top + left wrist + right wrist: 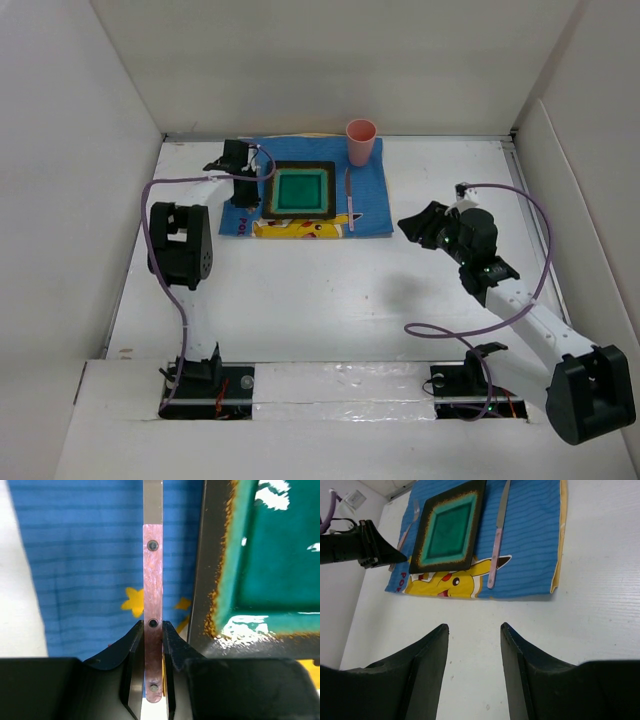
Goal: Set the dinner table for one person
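Note:
A blue placemat with a yellow cartoon print lies at the back of the white dinner table. On it stand a square black-rimmed green plate and a pink cup, and a pink-handled knife lies right of the plate. My left gripper is low over the mat's left part. In the left wrist view it is shut on the pink riveted handle of a fork, beside the plate. My right gripper is open and empty over bare table right of the mat.
White walls close in the table on the left, back and right. The right wrist view shows the plate, the knife, the fork left of the plate and the mat's curled right edge.

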`<state>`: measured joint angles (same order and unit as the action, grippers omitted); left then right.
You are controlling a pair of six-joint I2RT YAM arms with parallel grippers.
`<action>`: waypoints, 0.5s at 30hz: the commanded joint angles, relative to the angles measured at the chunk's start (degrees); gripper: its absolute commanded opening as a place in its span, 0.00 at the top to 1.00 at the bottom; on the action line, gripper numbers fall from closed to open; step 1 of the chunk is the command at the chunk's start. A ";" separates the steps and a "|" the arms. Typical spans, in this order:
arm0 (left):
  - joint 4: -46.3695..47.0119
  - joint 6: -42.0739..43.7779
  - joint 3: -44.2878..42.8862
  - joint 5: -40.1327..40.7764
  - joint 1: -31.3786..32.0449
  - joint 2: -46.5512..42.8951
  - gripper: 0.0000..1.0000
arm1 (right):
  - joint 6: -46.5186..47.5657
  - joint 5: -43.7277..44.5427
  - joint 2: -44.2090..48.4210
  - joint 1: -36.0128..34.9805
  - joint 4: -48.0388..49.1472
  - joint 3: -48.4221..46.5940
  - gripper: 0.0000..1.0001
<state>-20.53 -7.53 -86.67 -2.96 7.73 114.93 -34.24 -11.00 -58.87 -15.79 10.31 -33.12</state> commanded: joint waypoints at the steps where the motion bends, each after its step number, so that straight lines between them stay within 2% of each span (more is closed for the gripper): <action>1: -1.44 0.41 -2.97 1.03 0.18 0.64 1.00 | 0.93 -0.86 -0.10 0.32 1.73 -0.19 0.49; 15: -3.02 -2.58 -6.05 6.21 -0.34 5.47 1.00 | 0.93 -1.30 -0.80 0.32 2.00 -0.27 0.49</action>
<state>-22.68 -9.47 -91.05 1.50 7.77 119.74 -34.24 -11.86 -59.46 -15.79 10.44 -33.12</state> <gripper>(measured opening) 0.133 0.513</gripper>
